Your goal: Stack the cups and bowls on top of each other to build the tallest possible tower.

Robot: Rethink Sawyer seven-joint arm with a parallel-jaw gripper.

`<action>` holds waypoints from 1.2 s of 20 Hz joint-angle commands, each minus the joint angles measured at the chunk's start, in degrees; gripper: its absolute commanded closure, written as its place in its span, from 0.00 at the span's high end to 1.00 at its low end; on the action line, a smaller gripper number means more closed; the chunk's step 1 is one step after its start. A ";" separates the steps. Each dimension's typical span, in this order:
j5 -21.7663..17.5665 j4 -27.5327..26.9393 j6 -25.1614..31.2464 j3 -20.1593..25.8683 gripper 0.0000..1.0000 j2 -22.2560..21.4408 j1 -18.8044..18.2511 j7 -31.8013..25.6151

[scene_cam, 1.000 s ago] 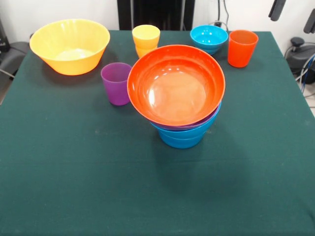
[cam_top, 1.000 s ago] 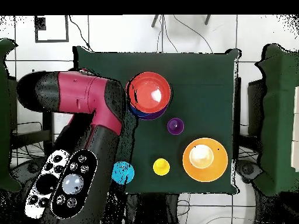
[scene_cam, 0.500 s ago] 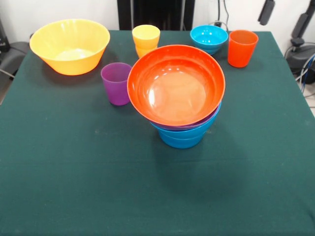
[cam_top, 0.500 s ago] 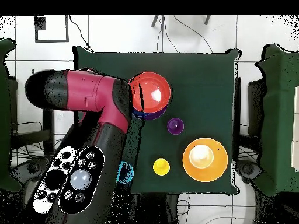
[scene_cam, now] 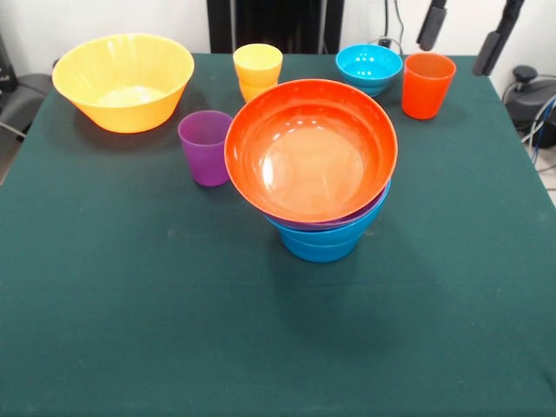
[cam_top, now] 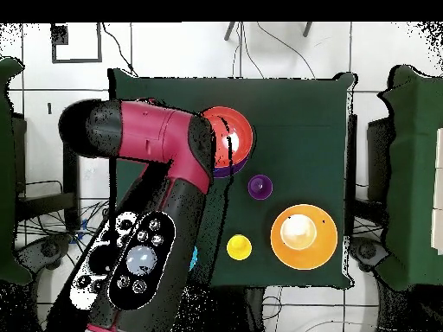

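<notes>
Bright plastics on a dark green counter (scene_cam: 104, 304).
Glossy orange bowl (scene_cam: 310, 149) topping purple and blue bowls (scene_cam: 321, 243); black fingers (scene_cam: 430, 24) above, with an orange cup (scene_cam: 427, 84) just below and a cyan bowl (scene_cam: 369, 68) beside them; yellow cup (scene_cam: 257, 69), purple cup (scene_cam: 204, 146), large yellow bowl (scene_cam: 123, 80) farther off; red and black arm (cam_top: 156, 173).

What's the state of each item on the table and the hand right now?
tower: orange bowl on top, tilted, over purple and blue bowls
yellow bowl: upright, alone
cyan bowl: upright, alone
purple cup: upright, beside tower
yellow cup: upright
orange cup: upright
hand: open, empty, above orange cup
</notes>
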 commanded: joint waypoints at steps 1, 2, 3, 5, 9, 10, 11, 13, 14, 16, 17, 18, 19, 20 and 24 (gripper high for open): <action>-4.30 7.08 -3.81 6.44 1.00 3.21 -1.50 1.90; -4.33 7.38 -3.94 6.59 1.00 3.15 -1.56 1.81; -4.43 7.59 -3.66 6.70 1.00 3.09 -1.57 1.58; -4.38 8.21 -3.89 7.07 1.00 2.96 -1.67 1.43; -4.82 8.38 -3.43 7.20 1.00 2.44 -2.20 0.21; -5.03 8.34 -3.06 7.21 1.00 2.16 -2.50 -0.44; -5.23 8.37 -2.71 7.20 1.00 1.85 -2.77 -1.05; -5.66 8.17 -2.06 7.25 1.00 1.35 -3.48 -2.17; -5.96 8.33 -1.85 7.28 1.00 0.91 -3.78 -2.79; -6.55 8.72 -1.31 7.52 1.00 -0.20 -4.74 -4.62; -6.77 8.92 -1.10 7.68 1.00 -0.77 -5.28 -5.59; -7.09 9.15 -0.90 7.82 1.00 -1.31 -5.86 -6.54; -7.38 9.45 -0.83 8.10 1.00 -1.92 -6.48 -7.36; -7.69 9.43 -0.72 8.46 1.00 -2.15 -7.21 -8.16; -9.14 9.82 -0.37 10.28 1.00 -3.68 -10.39 -11.23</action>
